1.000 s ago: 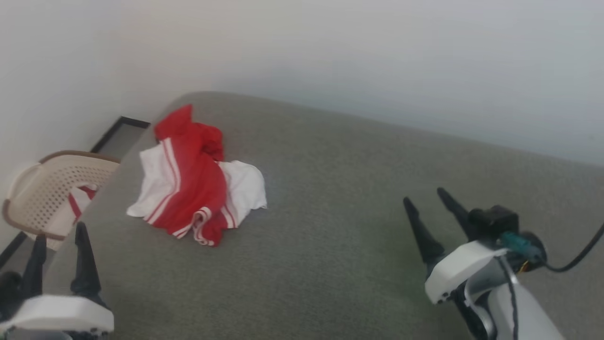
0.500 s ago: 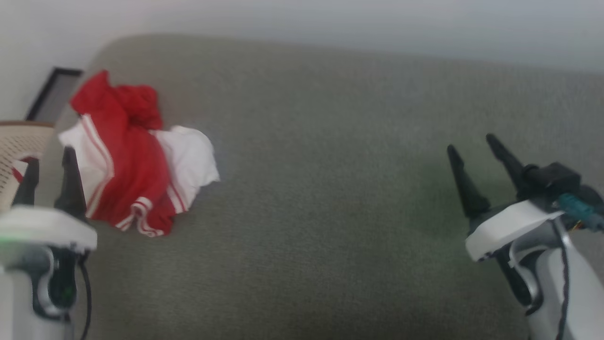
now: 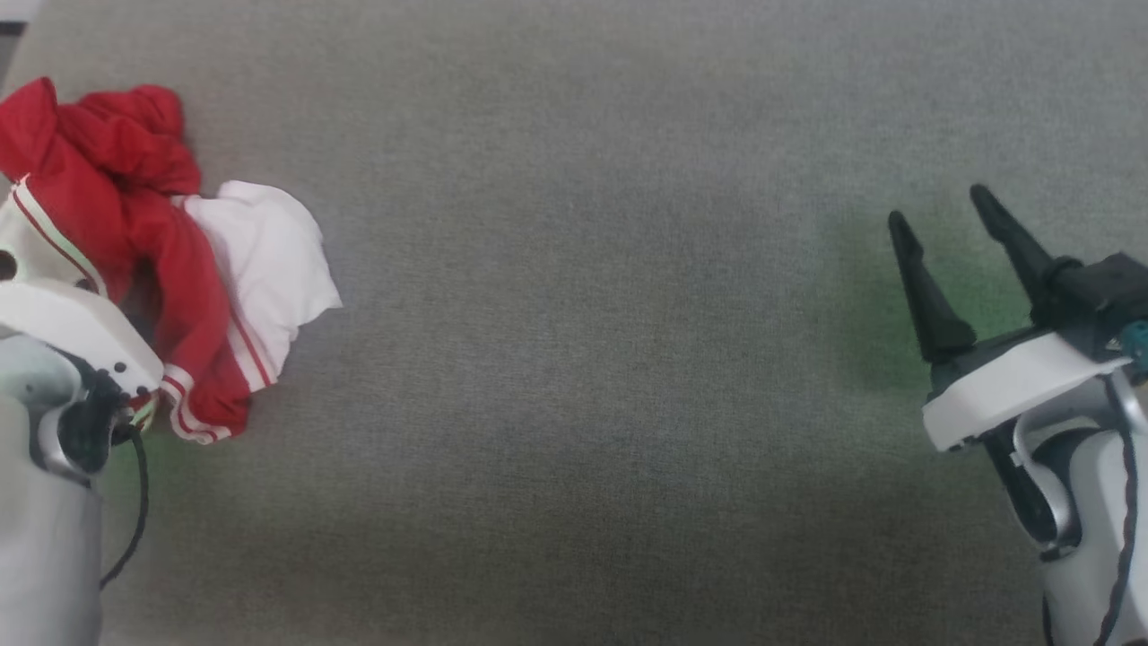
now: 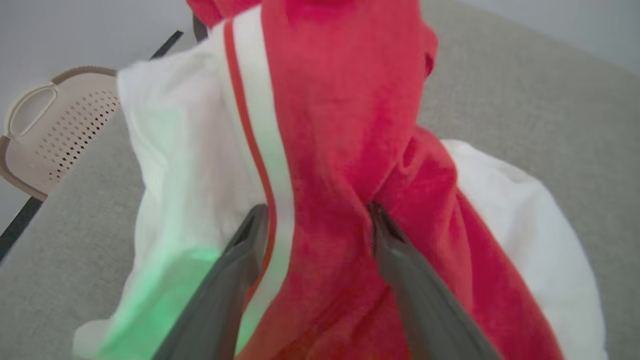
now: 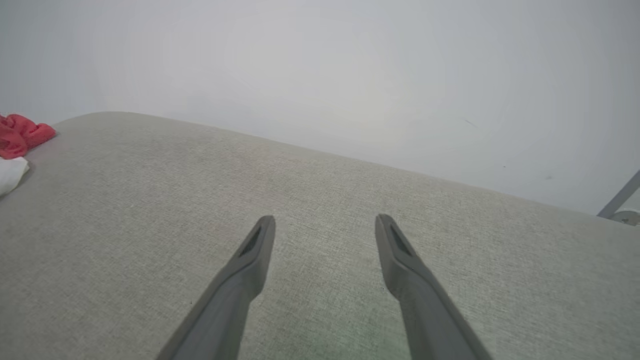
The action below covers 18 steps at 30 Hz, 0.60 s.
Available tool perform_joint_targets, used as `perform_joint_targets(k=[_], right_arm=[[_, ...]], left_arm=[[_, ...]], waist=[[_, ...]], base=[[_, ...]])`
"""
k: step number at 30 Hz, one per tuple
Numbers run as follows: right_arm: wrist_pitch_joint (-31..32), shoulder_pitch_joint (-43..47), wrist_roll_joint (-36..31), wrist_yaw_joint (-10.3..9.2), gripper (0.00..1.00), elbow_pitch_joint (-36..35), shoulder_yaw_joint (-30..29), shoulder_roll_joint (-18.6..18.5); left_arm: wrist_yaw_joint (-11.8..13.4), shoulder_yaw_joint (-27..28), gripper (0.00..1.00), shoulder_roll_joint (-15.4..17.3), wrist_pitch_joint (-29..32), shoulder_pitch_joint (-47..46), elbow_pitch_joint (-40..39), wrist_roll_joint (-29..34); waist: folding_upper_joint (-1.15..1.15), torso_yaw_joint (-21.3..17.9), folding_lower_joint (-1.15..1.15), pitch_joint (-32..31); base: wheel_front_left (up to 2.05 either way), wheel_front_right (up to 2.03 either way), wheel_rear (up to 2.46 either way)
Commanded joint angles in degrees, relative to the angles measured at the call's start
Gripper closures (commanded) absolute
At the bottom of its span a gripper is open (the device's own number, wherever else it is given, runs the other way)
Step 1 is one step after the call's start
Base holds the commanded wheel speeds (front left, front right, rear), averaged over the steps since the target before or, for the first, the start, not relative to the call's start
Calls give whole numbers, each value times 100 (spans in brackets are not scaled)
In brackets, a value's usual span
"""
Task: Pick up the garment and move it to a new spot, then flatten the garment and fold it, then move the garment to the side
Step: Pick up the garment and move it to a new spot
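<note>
1. Find the garment (image 3: pixel 179 269) crumpled in a red-and-white heap at the far left of the head view, resting on the grey padded surface (image 3: pixel 610 359), not yet lifted.
2. Note the left jaws spread wide around a red fold in the middle of the left wrist view, tips against the cloth, nothing pinched yet.
3. Close deep over several layers, probably, to keep thin, slippery-looking cloth from sliding out of a shallow pinch; lift straight up before carrying.
4. Mind the surface's edge near the heap, with a pierced beige basket (image 4: pixel 55 125) beyond it at the left of the left wrist view; avoid dragging that way.
5. Carry toward the centre of the head view, onto broad bare surface, likely enough for spreading flat.
6. Keep the right jaws, wide and empty at the right of the head view, off that path until flattening.
</note>
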Motion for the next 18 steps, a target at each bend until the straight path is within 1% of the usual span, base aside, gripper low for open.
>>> perform_joint_targets(k=[1, 5, 8, 10, 11, 12, 13, 14, 15, 18], right_arm=[[25, -44, -1, -3, 0, -67, 7, -16], [129, -101, 8, -3, 0, -171, 29, -69], [212, -131, 14, -3, 0, -256, 45, -93], [235, -152, 25, -4, 0, -285, 56, -106], [252, -165, 25, -3, 0, -294, 63, -107], [257, -184, 30, -4, 0, -304, 68, -102], [260, -201, 34, -4, 0, -308, 67, -100], [255, -211, 35, -4, 0, -302, 57, -94], [244, -210, 38, -4, 0, -290, 45, -82], [214, -199, 35, -4, 0, -256, 19, -51]], left_arm=[[-17, -39, 0, 42, 141, -185, 226, 17], [-45, -272, 0, 125, 736, -590, 1034, 90], [-84, -427, 0, 96, 1058, -830, 1546, 139], [-135, -496, 0, 61, 1164, -967, 1825, 135], [-152, -517, 3, 39, 1160, -1037, 1940, 126], [-171, -538, 12, 21, 1119, -1093, 2035, 131], [-199, -554, 51, 9, 1079, -1160, 2134, 137], [-240, -577, 71, -5, 1032, -1196, 2204, 136], [-261, -598, 100, 10, 923, -1246, 2263, 171], [-298, -639, 100, 77, 728, -1336, 2362, 216]], waist=[[0, -32, 0, 83], [0, -50, 0, 168], [0, -70, 0, 220], [0, -91, 0, 247], [0, -101, 0, 258], [0, -108, 0, 265], [0, -116, 0, 268], [0, -121, 0, 263], [0, -125, 0, 253], [0, -124, 0, 209]], base=[[0, 0, 0], [0, 0, 0], [0, 0, 0], [0, 0, 0], [0, 0, 0], [0, 0, 0], [0, 0, 0], [0, 0, 0], [0, 0, 0], [0, 0, 0]])
